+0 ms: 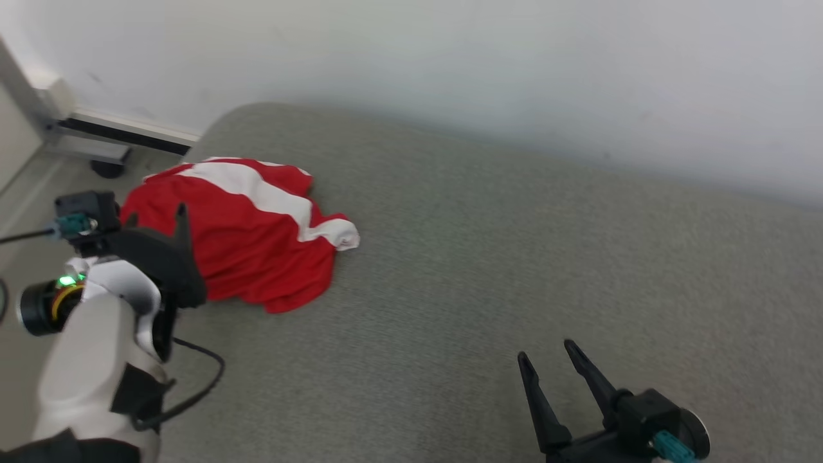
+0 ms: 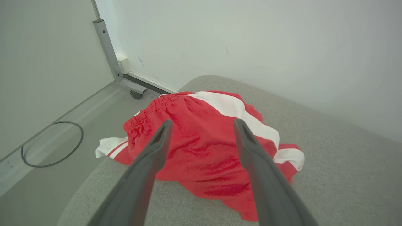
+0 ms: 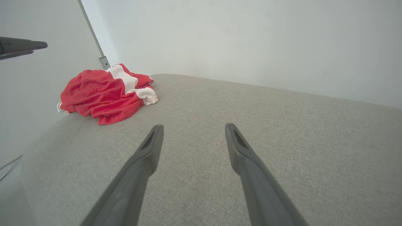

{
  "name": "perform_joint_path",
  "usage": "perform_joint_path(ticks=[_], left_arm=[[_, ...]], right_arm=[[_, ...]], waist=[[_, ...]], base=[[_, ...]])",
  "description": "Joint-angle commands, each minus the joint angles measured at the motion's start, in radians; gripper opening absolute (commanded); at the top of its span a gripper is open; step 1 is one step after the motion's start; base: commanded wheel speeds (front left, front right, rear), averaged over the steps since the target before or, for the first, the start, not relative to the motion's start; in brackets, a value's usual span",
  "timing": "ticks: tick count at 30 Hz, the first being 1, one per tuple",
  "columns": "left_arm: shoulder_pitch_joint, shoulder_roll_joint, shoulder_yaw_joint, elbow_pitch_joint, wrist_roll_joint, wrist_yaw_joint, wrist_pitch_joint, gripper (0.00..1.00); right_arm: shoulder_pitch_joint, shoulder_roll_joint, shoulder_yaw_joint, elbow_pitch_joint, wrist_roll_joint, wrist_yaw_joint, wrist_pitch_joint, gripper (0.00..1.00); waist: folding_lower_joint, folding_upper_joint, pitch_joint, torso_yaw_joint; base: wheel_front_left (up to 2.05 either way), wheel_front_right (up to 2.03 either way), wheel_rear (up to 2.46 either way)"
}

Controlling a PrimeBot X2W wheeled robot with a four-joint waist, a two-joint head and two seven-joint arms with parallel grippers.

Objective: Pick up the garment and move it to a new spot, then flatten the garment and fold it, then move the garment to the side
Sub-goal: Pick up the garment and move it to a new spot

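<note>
The left gripper (image 2: 203, 122) hovers over the red-and-white shorts (image 2: 201, 150), fingers spread wide with nothing between them. The right gripper (image 1: 546, 350) waits well apart over bare fabric, fingers equally spread and empty. The shorts sit bunched at the far left corner of the grey cushion (image 1: 514, 257), and a white hem (image 2: 106, 147) hangs past the rounded edge above the floor (image 2: 40, 185). That is the danger: a shallow pinch on one loose layer could tug the heap sideways, and my guess is it would slide off that corner. A plunge too deep might snag the upholstery instead. The wall (image 1: 450, 64) runs close behind the cushion, so there is little room that way, but to the right lies a broad, bare stretch for spreading and folding.
</note>
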Motion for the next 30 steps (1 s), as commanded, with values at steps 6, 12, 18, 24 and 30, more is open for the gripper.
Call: perform_joint_path(ticks=[6, 12, 18, 24, 30], left_arm=[[-0.085, 0.062, 0.004, 0.096, 0.002, 0.024, 0.051, 1.00], [-0.106, 0.101, -0.015, 0.169, 0.038, 0.100, 0.075, 1.00], [-0.102, 0.133, -0.053, 0.214, 0.084, 0.170, 0.069, 0.00], [-0.092, 0.157, -0.066, 0.227, 0.088, 0.158, 0.040, 0.00], [-0.123, 0.201, -0.084, 0.219, 0.086, 0.099, 0.053, 0.00]], right_arm=[[-0.011, -0.002, 0.014, -0.117, -0.015, 0.003, 0.029, 1.00], [0.006, -0.001, 0.001, -0.157, -0.012, 0.003, 0.039, 1.00], [0.006, -0.001, 0.012, -0.141, 0.015, 0.003, 0.030, 1.00], [0.007, -0.002, 0.026, -0.108, 0.044, 0.003, 0.017, 1.00], [0.008, -0.002, 0.048, -0.047, 0.097, 0.003, -0.018, 1.00]], waist=[[-0.0001, -0.0001, 0.275, -0.310], [-0.0001, -0.0001, 0.295, -0.343], [-0.0001, -0.0001, 0.261, -0.336], [-0.0001, -0.0001, 0.196, -0.314], [-0.0001, -0.0001, 0.080, -0.281]], base=[[0.00, 0.00, 0.00], [0.00, 0.00, 0.00], [0.00, 0.00, 0.00], [0.00, 0.00, 0.00], [0.00, 0.00, 0.00]])
